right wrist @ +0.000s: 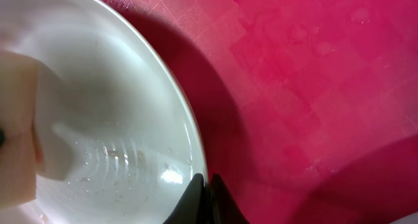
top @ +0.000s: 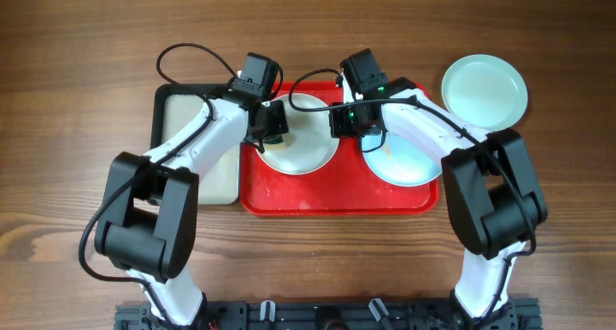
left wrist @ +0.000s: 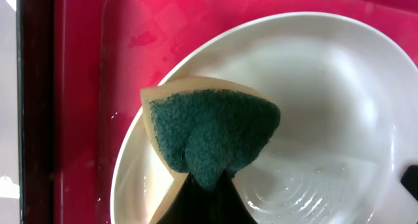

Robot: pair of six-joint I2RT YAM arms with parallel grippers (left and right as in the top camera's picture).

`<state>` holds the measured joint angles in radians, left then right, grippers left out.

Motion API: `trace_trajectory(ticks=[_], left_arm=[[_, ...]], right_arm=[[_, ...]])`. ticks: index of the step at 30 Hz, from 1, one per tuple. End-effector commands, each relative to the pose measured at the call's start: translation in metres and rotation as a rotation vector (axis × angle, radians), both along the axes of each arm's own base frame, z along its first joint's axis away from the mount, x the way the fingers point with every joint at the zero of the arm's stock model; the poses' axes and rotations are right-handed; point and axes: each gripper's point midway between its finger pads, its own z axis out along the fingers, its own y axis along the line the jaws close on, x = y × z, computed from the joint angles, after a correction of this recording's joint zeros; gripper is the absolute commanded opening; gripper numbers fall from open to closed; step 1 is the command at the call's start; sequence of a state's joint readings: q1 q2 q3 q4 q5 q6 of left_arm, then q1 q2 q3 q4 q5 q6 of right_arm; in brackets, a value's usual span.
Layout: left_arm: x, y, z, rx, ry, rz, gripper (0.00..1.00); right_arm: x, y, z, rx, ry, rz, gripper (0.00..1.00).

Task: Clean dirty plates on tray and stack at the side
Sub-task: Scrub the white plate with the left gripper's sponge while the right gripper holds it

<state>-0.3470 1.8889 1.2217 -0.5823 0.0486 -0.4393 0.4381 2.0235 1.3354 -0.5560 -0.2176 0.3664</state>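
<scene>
The white plate (top: 306,147) lies on the left half of the red tray (top: 337,203), wet inside. My left gripper (top: 274,128) is shut on a teal sponge with a yellow back (left wrist: 209,132) and presses it on the plate's left rim (left wrist: 326,106). My right gripper (top: 345,118) is shut on the plate's right rim (right wrist: 204,181); the plate (right wrist: 98,106) fills the left of the right wrist view. A pale blue plate (top: 412,165) lies on the tray's right half, partly under my right arm. Another pale blue plate (top: 484,89) lies on the table beyond the tray's right corner.
A black-rimmed grey tray (top: 183,118) stands against the red tray's left side, partly under my left arm. The red tray floor (right wrist: 294,74) is wet. Bare wooden table surrounds both trays.
</scene>
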Motion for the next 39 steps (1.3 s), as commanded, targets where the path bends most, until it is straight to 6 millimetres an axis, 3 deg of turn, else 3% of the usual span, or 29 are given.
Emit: trace_trajectory(ticks=[1, 5, 8, 12, 16, 19, 20, 22, 25, 35, 37, 39], left_arm=[[-0.008, 0.004, -0.023, 0.041, 0.047, -0.010, 0.04], [-0.023, -0.008, -0.054, -0.007, 0.153, -0.031, 0.04], [-0.034, -0.030, -0.055, -0.120, 0.208, -0.071, 0.04], [-0.024, -0.074, -0.022, -0.400, 0.197, -0.153, 0.04], [0.007, -0.082, 0.036, -0.447, 0.053, -0.180, 0.04], [0.018, -0.066, 0.076, -0.359, -0.065, -0.148, 0.04], [0.016, -0.049, 0.086, -0.274, -0.092, -0.111, 0.04], [0.008, -0.025, 0.089, -0.158, -0.088, -0.061, 0.04], [-0.010, -0.003, 0.071, -0.036, -0.012, -0.025, 0.04], [-0.027, 0.011, -0.031, 0.067, 0.088, 0.041, 0.04], [-0.034, -0.008, -0.048, 0.009, 0.136, 0.004, 0.04], [-0.043, -0.047, -0.051, -0.128, 0.168, -0.072, 0.04]], right_arm=[[-0.006, 0.009, -0.006, 0.032, 0.024, 0.034, 0.04], [-0.008, 0.013, -0.004, 0.054, 0.028, 0.054, 0.04], [-0.008, 0.014, -0.004, 0.058, 0.028, 0.055, 0.04], [-0.008, 0.014, -0.004, 0.058, 0.028, 0.055, 0.04], [-0.008, 0.014, -0.004, 0.058, 0.028, 0.055, 0.04], [-0.008, 0.014, -0.004, 0.058, 0.028, 0.054, 0.04], [-0.008, 0.014, -0.004, 0.058, 0.028, 0.055, 0.04], [-0.008, 0.014, -0.004, 0.058, 0.028, 0.054, 0.04], [-0.008, 0.014, -0.004, 0.058, 0.028, 0.054, 0.04], [-0.008, 0.014, -0.004, 0.058, 0.028, 0.054, 0.04], [-0.008, 0.014, -0.004, 0.059, 0.028, 0.054, 0.04], [-0.008, 0.015, -0.004, 0.062, 0.029, 0.055, 0.04]])
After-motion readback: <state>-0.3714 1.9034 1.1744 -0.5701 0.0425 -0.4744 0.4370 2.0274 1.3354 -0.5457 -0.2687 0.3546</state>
